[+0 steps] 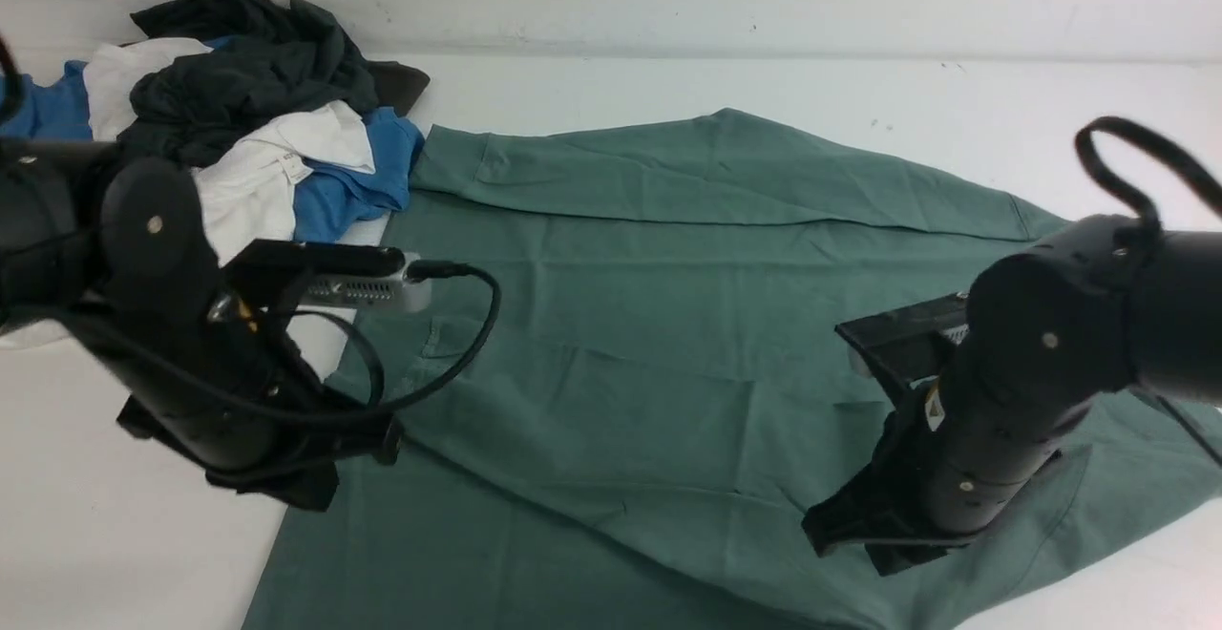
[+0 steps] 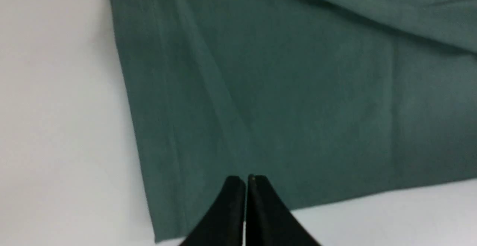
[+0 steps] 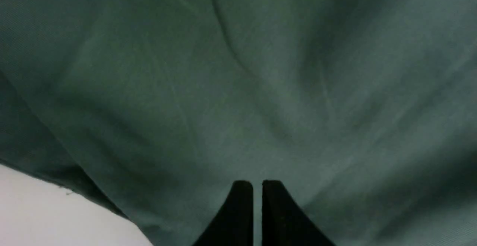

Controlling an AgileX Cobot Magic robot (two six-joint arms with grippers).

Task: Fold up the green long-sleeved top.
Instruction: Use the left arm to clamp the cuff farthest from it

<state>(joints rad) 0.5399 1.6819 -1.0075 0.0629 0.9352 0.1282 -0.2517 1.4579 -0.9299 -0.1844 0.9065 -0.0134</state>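
Note:
The green long-sleeved top [image 1: 649, 325] lies spread over the white table, one sleeve folded across its far side. My left arm [image 1: 191, 363] hangs over the top's left edge. In the left wrist view my left gripper [image 2: 245, 179] is shut just above the flat cloth [image 2: 298, 89] near a corner of the hem, with nothing seen between the fingers. My right arm [image 1: 1002, 401] reaches down onto the top's right part. There my right gripper [image 3: 257, 182] is closed to a thin slit on the fabric [image 3: 238, 71], whose creases run toward the tips.
A pile of dark grey, white and blue garments [image 1: 248, 115] sits at the back left, touching the top's far left corner. Bare white table [image 1: 95, 535] shows at the front left and along the back [image 1: 859, 86].

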